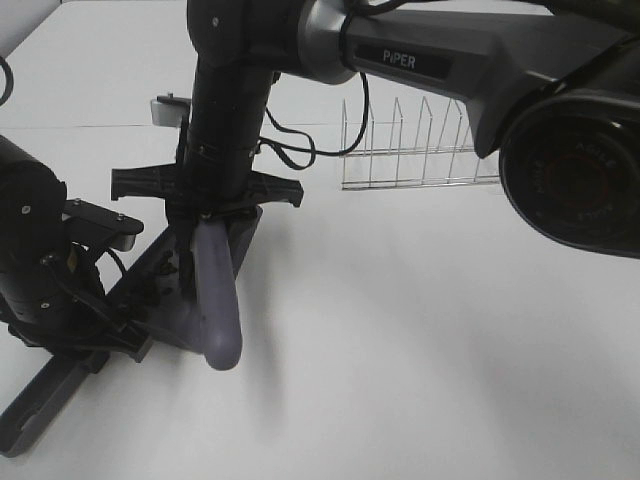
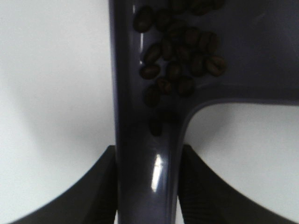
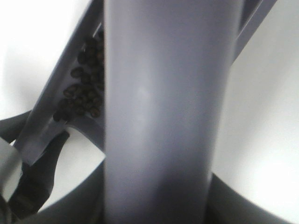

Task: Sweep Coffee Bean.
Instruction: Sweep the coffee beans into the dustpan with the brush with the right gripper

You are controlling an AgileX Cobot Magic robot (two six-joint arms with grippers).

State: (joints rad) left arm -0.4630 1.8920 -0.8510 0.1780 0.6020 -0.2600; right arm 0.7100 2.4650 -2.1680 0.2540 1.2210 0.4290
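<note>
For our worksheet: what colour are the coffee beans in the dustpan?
The coffee beans are dark brown, nearly black; clearest in the left wrist view.

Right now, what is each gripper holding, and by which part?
The left gripper holds the dustpan by its handle, coffee beans in its pan; the right gripper holds the brush by its handle.

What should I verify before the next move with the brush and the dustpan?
1. The left gripper is shut on the dustpan handle: ok.
2. The right gripper is shut on the brush handle: ok.
3. The coffee beans lie inside the dustpan, near its handle: ok.
4. No stray beans on the table: cannot tell; the arms hide part of it.
5. The wire rack stands clear of both tools: ok.
</note>
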